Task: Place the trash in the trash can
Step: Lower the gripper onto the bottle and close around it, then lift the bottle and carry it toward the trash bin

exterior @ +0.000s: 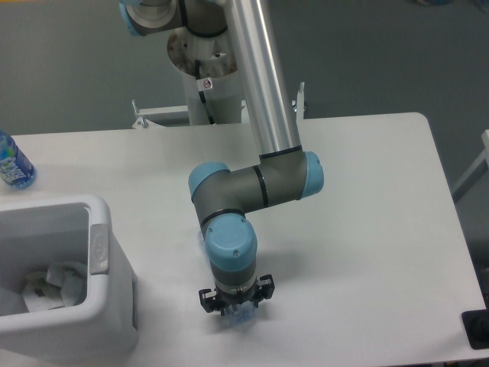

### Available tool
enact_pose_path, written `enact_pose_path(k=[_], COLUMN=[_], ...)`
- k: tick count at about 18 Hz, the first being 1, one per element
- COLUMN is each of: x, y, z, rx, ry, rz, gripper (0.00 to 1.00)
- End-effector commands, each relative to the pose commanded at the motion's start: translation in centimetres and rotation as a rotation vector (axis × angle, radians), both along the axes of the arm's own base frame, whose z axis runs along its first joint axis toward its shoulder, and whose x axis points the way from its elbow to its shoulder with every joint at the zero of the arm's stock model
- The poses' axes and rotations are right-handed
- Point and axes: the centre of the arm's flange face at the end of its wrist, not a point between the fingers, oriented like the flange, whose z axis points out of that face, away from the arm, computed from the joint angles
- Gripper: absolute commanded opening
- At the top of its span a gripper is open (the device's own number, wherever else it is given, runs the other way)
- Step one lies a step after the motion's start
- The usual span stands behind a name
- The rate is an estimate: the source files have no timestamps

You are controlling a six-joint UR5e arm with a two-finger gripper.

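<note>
1. The claw (236, 312) is low over the tabletop (367, 229), near its front edge, with the arm's wrist directly above it and blocking most of the view.
2. The clear bottle (238, 316) shows only as a small pale blue patch under the claw; the rest of it is hidden behind the wrist. It appears to lie on the tabletop, not lifted.
3. I cannot tell whether the claw is spread around the bottle or already clamped on it; the fingers are too dark and too covered to read.
4. The trash can (99, 306) stands at the left, well apart from the claw. Crumpled white and clear scraps (53, 279) lie inside it, so some trash seems to be in already.
5. Judged from this: the bottle's grasp is at best in hand, and the lift, the carry leftward and the release over the bin's opening are all left to do.
6. A blue-labelled water bottle (13, 164) stands at the far left edge, untouched and apparently not part of the job.
</note>
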Motion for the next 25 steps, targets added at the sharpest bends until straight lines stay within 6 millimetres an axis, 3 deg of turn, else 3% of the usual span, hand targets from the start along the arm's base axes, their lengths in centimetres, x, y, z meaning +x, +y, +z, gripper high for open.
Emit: enact_pose_path(k=[13,15,17,19,20,25], x=[0.1,-0.1,-0.5,-2.2,-3.4,-5.0], y=[-0.1,0.1,0.3,0.5,0.1,-1.3], z=[1.4,2.6,7.1,12.8,15.5,26.9], rx=[0.015,0.03,0.091,0.21,0.282,0.589], ry=[0.011,0.024,0.067,0.113,0.102,0.068], rz=[-0.002,-0.003,-0.02,-0.019,-0.005,0.068], gripper=[0.58,0.58,0.58,0.59,0.59,0.59])
